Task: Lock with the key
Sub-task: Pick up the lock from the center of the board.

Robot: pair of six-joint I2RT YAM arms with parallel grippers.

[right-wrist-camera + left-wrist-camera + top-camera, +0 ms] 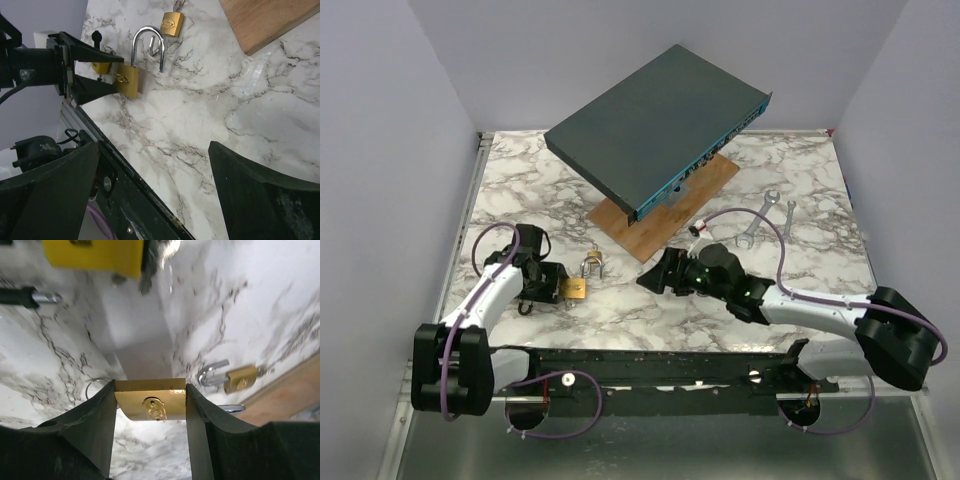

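Marble table spread wide. Dark flat box sat tilted at far centre, propped on wooden board. Left gripper, near left, was clamped on brass padlock: fingers pressed on both sides of body, shackle standing up, one leg free of body. Right gripper sat just right of it, low over marble, jaws spread wide, nothing between them. Two wrenches lay far right. Small second padlock lay just beyond held one.

Lab test cell: plain walls enclosing marble tabletop.
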